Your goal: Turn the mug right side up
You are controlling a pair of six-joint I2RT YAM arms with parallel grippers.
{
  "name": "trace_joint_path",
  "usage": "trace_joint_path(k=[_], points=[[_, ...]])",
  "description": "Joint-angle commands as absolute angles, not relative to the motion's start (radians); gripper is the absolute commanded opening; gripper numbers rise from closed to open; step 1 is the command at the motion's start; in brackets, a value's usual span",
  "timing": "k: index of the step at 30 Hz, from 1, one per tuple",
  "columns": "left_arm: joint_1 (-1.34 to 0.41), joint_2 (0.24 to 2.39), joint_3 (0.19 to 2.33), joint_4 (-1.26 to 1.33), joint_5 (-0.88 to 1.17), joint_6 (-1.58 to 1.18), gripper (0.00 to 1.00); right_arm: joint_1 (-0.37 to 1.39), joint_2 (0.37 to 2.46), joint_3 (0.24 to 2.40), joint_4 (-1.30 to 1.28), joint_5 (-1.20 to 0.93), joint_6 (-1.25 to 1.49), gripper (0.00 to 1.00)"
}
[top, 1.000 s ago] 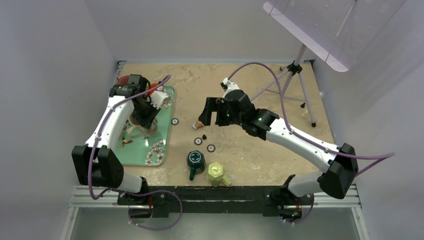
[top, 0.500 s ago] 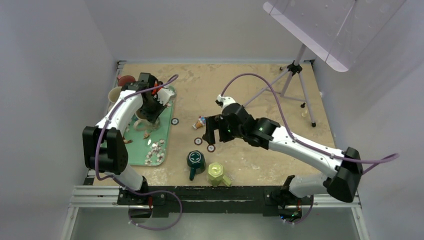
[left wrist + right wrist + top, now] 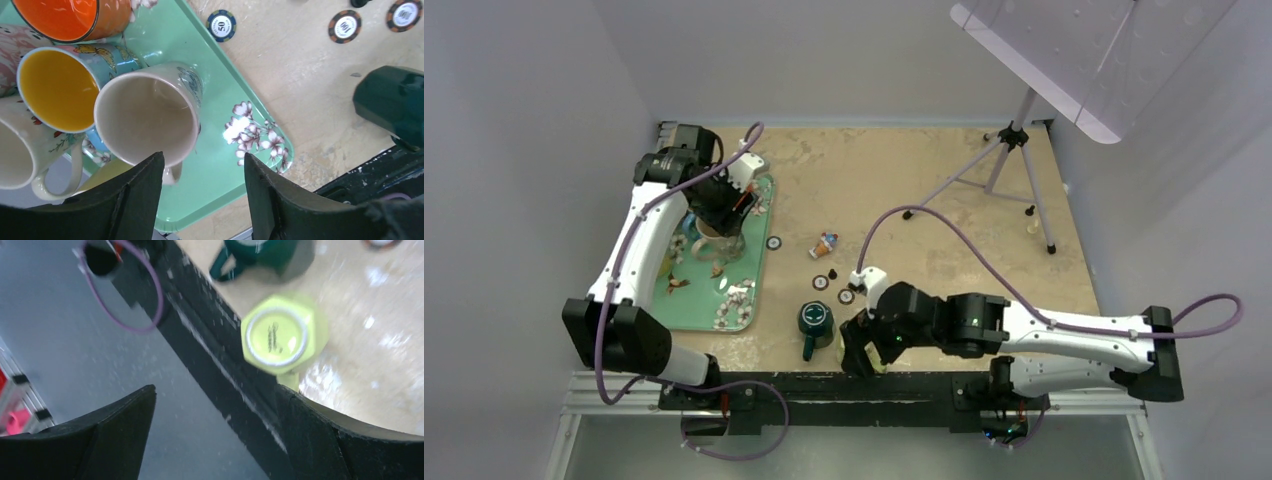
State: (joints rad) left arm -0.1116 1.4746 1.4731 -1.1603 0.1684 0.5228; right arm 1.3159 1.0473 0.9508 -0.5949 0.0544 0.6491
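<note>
A yellow-green hexagonal mug [image 3: 278,335] stands upside down near the table's front edge, base up, handle toward the gripper. A dark green mug [image 3: 815,320] stands upside down just left of it; it also shows in the right wrist view [image 3: 260,252] and the left wrist view [image 3: 395,102]. My right gripper [image 3: 862,350] is open and empty, above the yellow-green mug and hiding most of it from the top; in the right wrist view [image 3: 215,395] its jaws straddle the table's front rail. My left gripper [image 3: 719,215] is open and empty above the tray, near a cream mug [image 3: 145,117].
The green floral tray [image 3: 754,290] at the left holds upright mugs: orange [image 3: 65,17], blue with a yellow inside [image 3: 57,90] and white floral [image 3: 20,150]. Poker chips [image 3: 821,283] and a small figure [image 3: 825,243] lie mid-table. A tripod [image 3: 1014,150] stands at the back right.
My right arm has swung from the middle of the table down to the front edge, over the yellow-green mug. My left gripper has shifted a little over the tray's mugs.
</note>
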Motion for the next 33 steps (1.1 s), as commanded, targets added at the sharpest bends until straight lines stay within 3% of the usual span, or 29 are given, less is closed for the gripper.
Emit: trace_joint_path(k=[1,7,13,17,20,22,26,33], points=[[-0.107,1.394,1.52,-1.237,0.261,0.491,0.64,1.405,1.085,0.86,-0.673,0.075,0.73,0.89],[-0.107,1.359,1.509,-1.248,0.286,0.48,0.64,1.412,1.097,0.806,-0.683,0.22,0.769,0.81],[-0.107,1.339,1.509,-1.243,0.287,0.479,0.64,1.413,1.229,0.736,-0.484,0.272,0.712,0.75],[-0.107,1.331,1.512,-1.248,0.297,0.479,0.64,1.413,1.299,0.722,-0.405,0.315,0.677,0.56],[-0.107,1.331,1.522,-1.259,0.319,0.474,0.64,1.411,1.354,0.763,-0.387,0.362,0.618,0.52],[-0.107,1.331,1.531,-1.266,0.32,0.471,0.64,1.411,1.399,0.798,-0.397,0.361,0.613,0.4],[-0.107,1.321,1.553,-1.291,0.334,0.47,0.64,1.412,1.442,0.819,-0.426,0.357,0.616,0.0],[-0.107,1.3,1.667,-1.39,0.567,0.443,0.65,1.41,1.231,0.953,-0.606,0.404,0.65,0.0]])
